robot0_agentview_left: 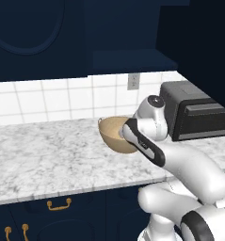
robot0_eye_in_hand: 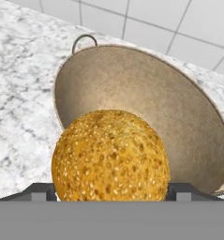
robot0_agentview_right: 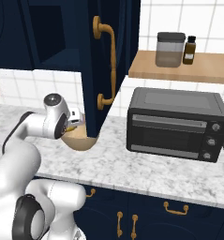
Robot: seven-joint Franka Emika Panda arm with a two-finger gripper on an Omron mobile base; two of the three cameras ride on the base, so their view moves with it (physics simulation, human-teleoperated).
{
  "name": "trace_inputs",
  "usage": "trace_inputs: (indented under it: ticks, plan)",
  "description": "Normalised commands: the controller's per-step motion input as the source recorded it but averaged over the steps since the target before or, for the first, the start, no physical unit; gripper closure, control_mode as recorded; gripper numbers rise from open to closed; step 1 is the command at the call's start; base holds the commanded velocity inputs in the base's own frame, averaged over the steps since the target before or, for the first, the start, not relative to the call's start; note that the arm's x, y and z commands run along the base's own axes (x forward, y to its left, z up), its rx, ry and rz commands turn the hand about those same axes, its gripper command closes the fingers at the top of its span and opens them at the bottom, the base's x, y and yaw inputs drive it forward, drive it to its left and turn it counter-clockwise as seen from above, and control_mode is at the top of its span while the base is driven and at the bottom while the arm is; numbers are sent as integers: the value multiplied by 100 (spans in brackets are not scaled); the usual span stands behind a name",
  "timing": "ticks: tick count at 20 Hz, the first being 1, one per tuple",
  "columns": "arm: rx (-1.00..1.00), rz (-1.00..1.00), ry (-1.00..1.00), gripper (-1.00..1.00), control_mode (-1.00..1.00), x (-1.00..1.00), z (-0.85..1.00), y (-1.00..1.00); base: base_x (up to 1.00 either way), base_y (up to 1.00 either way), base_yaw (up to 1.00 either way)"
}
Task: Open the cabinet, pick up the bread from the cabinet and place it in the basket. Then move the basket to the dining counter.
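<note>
A simulated kitchen with a white tiled wall behind a long white, grey-veined marble surface over low navy fronts with brass pulls. Above it hangs the dark navy wall cabinet, one door swung open toward the room, its long brass handle facing out. A black toaster oven sits on the surface to the right, below a wooden shelf holding a grey-lidded jar and a small dark bottle. The tan basket rests on the surface just left of the oven. The white arm reaches over it. The claw is clamped on the golden seeded bread, held above the basket's hollow.
</note>
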Motion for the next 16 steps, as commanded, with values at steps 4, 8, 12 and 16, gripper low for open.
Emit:
trace_inputs:
  ticks: [4, 8, 12, 16]
  plan:
    - [2, 0, 17, 100, -100, 21, 0, -4, 0, 0, 0]
    - [1, 0, 7, 100, -100, 25, 0, -7, 0, 0, 0]
    - [0, 0, 1, 100, -100, 29, -14, -5, 0, 0, 0]
    - [0, 0, 5, 100, -100, 27, -16, -4, 0, 0, 0]
